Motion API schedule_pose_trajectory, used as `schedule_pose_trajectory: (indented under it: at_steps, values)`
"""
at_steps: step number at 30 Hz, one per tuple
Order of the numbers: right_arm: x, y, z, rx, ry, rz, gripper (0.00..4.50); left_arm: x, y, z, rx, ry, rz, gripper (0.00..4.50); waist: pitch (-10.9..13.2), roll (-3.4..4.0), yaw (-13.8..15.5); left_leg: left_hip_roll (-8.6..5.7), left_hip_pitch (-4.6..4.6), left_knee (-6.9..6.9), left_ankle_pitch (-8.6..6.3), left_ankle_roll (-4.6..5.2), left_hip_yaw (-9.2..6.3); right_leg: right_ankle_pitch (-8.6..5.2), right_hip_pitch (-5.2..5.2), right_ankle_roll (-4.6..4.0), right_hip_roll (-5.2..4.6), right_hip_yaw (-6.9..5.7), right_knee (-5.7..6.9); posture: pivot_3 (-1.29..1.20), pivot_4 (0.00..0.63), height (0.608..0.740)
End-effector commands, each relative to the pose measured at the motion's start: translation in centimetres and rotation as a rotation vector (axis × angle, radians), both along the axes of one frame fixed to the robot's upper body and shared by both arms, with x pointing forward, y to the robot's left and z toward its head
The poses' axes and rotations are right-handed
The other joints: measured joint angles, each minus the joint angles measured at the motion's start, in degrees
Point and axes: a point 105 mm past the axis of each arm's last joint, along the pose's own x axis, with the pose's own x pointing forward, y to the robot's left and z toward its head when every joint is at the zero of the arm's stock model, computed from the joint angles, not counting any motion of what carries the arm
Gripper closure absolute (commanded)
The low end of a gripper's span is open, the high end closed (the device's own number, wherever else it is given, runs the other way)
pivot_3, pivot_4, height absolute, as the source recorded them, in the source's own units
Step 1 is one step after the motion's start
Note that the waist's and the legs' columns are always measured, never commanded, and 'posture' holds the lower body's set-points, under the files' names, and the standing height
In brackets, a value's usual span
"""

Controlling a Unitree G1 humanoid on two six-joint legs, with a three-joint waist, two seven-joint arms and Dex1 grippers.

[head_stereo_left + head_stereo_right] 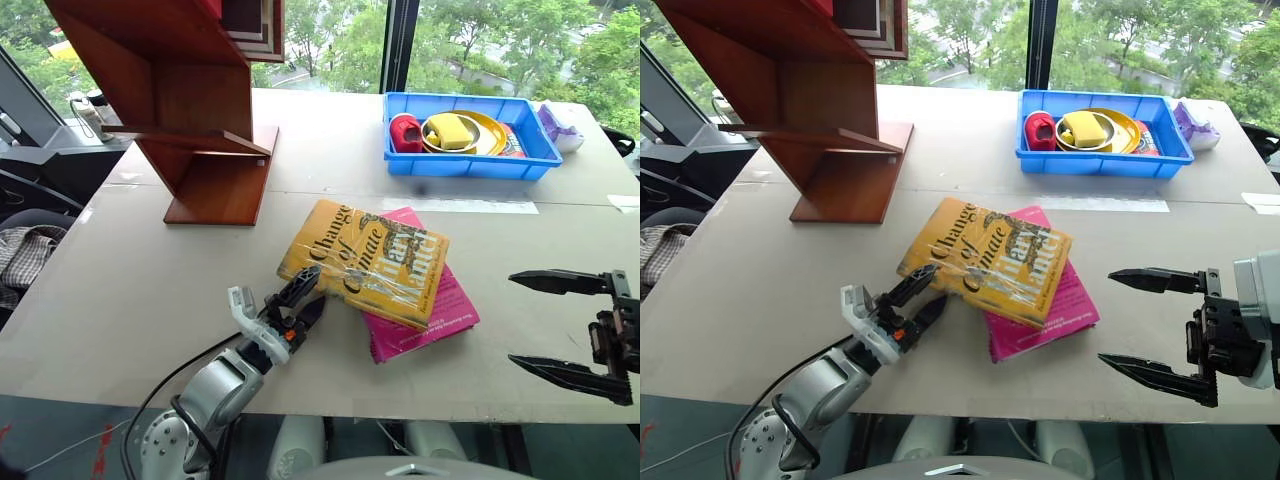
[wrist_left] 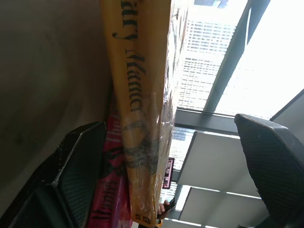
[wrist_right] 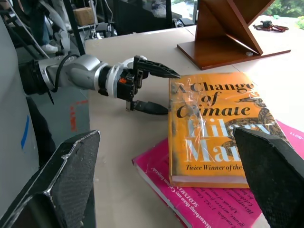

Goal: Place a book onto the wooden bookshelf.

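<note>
Where the yellow glossy hardback book (image 1: 366,262) lies, near the middle of the pale tabletop (image 1: 130,290), it rests flat and askew on top of a bright pink paperback (image 1: 430,315), covering most of it; the pink cover shows past its right and near edges. Black lettering on the yellow cover, clear wrap catching light.

Left gripper (image 1: 304,297): black fingers spread apart, set on either side of the yellow book's near-left corner, one finger above the cover, one low by the table. Nothing clamped. Cannot tell whether a finger touches the book.

Right gripper (image 1: 545,322): fingers wide apart, empty, off to the right of both books and clear of them, pointing left toward them.

Reddish-brown polished wooden bookshelf (image 1: 205,130) with slanted panels stands at the far left of the table, flat base on the surface, well apart from the books.

Blue plastic tray (image 1: 468,165) at far right, holding a red item (image 1: 405,133), a yellow sponge (image 1: 450,130) on a yellow dish (image 1: 488,128).
</note>
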Motion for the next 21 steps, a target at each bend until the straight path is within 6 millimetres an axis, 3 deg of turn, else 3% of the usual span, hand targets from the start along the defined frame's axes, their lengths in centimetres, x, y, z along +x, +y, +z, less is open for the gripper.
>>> schedule_pose_trajectory:
  at_steps: [1, 8, 18, 21]
  values:
    - [0.2, 0.0, 0.3, -0.007, -0.062, 0.037, 0.07, 0.7, -0.6, -1.1, -0.002, 0.035, -0.01, 0.0, -0.1, 0.19, 0.4, -0.05, 0.0, 0.0, 0.0, 0.0, 0.0, 0.0, 0.0, 0.0, -0.02, 0.01, -0.01, 0.0, 0.15, 0.74]
    - [1.7, -0.9, 0.3, -0.051, -0.092, 0.112, 0.07, 1.6, -1.1, -1.1, 0.017, 0.023, -0.048, 0.0, -0.4, 0.61, 0.7, -0.11, 0.04, 0.01, 0.01, 0.02, -0.07, -0.01, 0.04, 0.0, -0.03, 0.0, 0.0, 0.0, 0.15, 0.74]
    - [2.4, -0.1, 0.9, -0.053, -0.093, 0.148, 0.07, 3.3, -2.0, -1.5, 0.018, 0.033, -0.066, 0.0, -0.4, 0.69, 0.8, -0.15, -0.03, -0.01, 0.01, 0.02, -0.11, 0.0, 0.04, -0.01, -0.06, -0.03, -0.06, 0.0, 0.15, 0.74]
    - [2.4, 0.0, 1.1, -0.05, -0.09, 0.144, 0.0, 3.5, -2.3, -1.5, 0.005, 0.034, -0.07, 1.24, -0.4, 0.7, 0.7, -0.17, -0.01, -0.01, 0.01, 0.02, -0.12, 0.0, 0.05, -0.01, -0.07, -0.02, -0.06, 0.0, 0.15, 0.74]
